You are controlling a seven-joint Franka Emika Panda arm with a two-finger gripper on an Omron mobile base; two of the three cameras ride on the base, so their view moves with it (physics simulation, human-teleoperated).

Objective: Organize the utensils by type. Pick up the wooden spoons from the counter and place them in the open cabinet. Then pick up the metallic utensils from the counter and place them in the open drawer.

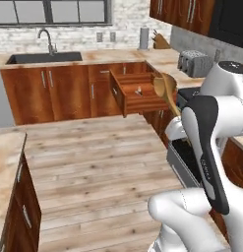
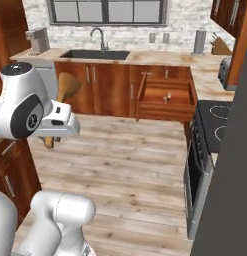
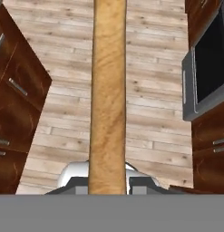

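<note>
While gripped, one wooden spoon point(image 3: 107, 99).

A wooden spoon point(image 2: 66, 89) is seen at the left of the frame, bowl up, its handle hidden behind the arm. An open drawer point(image 2: 167, 98) is shown right of centre, a small utensil point(image 2: 168, 97) lying inside. A sink point(image 2: 95, 54) is set in the bench point(image 2: 160, 59) above.

A glossy white arm point(image 1: 226, 113) of rounded segments, dark grey joint covers, with faint, perhaps printed, lettering
</note>
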